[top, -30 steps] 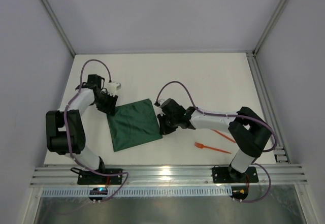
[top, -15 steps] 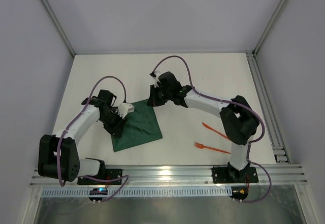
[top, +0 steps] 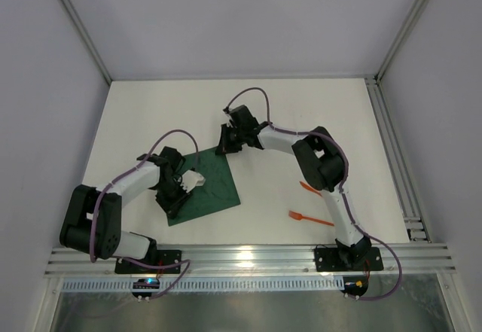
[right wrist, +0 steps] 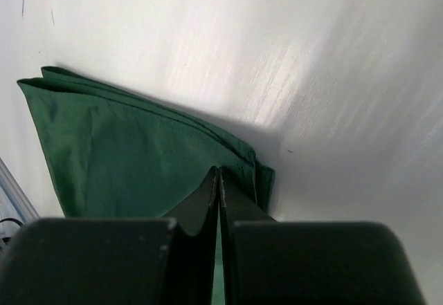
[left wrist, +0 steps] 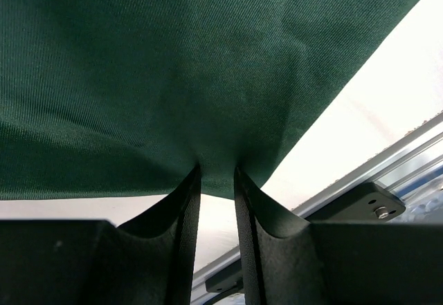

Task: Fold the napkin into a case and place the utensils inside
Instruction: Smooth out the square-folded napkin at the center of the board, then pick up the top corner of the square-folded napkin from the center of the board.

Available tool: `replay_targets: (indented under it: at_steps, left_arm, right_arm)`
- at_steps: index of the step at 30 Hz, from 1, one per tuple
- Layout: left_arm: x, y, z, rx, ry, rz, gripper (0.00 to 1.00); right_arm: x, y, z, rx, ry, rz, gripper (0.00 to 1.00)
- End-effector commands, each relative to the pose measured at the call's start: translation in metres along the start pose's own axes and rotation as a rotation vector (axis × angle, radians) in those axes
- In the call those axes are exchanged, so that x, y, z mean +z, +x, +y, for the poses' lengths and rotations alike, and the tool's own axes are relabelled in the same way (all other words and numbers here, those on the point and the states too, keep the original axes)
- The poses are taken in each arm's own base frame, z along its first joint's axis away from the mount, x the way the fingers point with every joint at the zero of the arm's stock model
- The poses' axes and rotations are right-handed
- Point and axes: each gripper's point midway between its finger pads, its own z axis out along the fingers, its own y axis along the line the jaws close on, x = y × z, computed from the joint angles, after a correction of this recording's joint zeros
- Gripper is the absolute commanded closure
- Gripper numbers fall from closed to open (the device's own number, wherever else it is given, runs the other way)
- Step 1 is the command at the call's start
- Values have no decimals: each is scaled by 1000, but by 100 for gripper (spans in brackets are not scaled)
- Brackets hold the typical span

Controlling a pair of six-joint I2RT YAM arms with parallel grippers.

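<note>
The dark green napkin [top: 212, 183] lies folded on the white table, tilted like a diamond. My left gripper [top: 174, 203] is at its lower left edge. In the left wrist view the cloth [left wrist: 173, 77] fills the upper frame and puckers where the gripper's parted fingers reach its edge. My right gripper [top: 224, 148] is shut, and its tips [right wrist: 219, 172] rest on the layered far corner of the napkin [right wrist: 131, 153]. Two orange utensils lie to the right: the fork [top: 310, 218], and a second piece [top: 309, 187] partly under the right arm. No case shows.
A metal rail [top: 241, 257] runs along the near edge, and another [top: 392, 159] along the right side. Grey walls enclose the table on three sides. The right arm's elbow [top: 324, 165] hangs above the table near the utensils.
My right gripper swung from the napkin's right side up to its far corner. The left gripper moved right and down onto the napkin's left edge, its jaws narrowing slightly.
</note>
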Motion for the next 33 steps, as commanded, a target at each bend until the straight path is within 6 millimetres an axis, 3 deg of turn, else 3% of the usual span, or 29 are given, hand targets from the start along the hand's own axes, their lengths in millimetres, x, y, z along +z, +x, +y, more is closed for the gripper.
replay_targets:
  at_steps: [1, 7, 11, 13, 15, 18, 20, 23, 28, 33]
  left_arm:
    - [6, -2, 7, 48, -27, 4, 72]
    - [-8, -15, 3, 72, -12, -51, 72]
    - [-42, -45, 2, 77, -18, -175, 67]
    - [-61, -56, -2, 54, -7, -249, 64]
    - [-85, -69, 15, -10, -57, -333, 63]
    - [-104, -71, 55, -187, -160, -387, 63]
    - [-106, -69, 87, -331, -202, -423, 63]
    - [-99, -59, 119, -500, -190, -429, 63]
    - [-80, -55, 134, -557, -184, -406, 63]
    - [-61, -53, 142, -578, -184, -387, 63]
  right_arm:
    - [-1, -17, -10, 67, 26, -30, 96]
    - [-13, -33, 0, -2, 16, -46, 96]
    - [-41, -52, 33, -95, -61, -84, 96]
    - [-53, -58, 38, -134, -54, -105, 96]
    - [-64, -62, 37, -152, -10, -121, 92]
    - [-66, -60, 25, -166, 47, -114, 84]
    - [-63, -59, 16, -173, 82, -104, 80]
    - [-55, -50, 3, -171, 119, -70, 77]
    - [-43, -39, -8, -196, 147, -25, 76]
    - [-30, -32, -2, -202, 108, -4, 76]
